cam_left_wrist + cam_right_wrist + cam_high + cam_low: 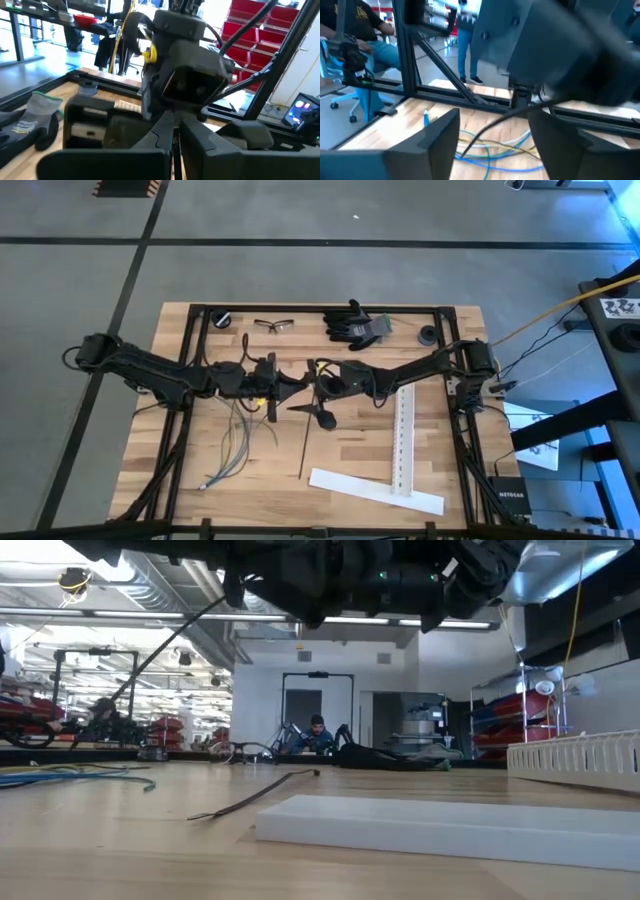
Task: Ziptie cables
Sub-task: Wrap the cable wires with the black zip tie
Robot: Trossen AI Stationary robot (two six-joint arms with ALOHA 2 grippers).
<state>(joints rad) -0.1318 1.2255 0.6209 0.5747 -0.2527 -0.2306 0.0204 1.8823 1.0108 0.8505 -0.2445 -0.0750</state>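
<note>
A black ziptie [175,145] was pinched in the clenched left gripper [297,384], facing the parted right gripper [309,413] mid-table.

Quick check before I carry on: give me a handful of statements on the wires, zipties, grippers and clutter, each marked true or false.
1. The thin limp pale blue and greenish cables lie loose on the wooden table. True.
2. The left gripper stands wide open. False: its fingers are shut, pinching a thin black strip between them.
3. A thin stiff black ziptie lies flat on the table between the cables and the white perforated strip. True.
4. The black work gloves rest on top of the cables. False: they sit at the table's far edge, beside the safety glasses.
5. The right gripper is parked at the table's right edge. False: it is mid-table, close to the left gripper.
</note>
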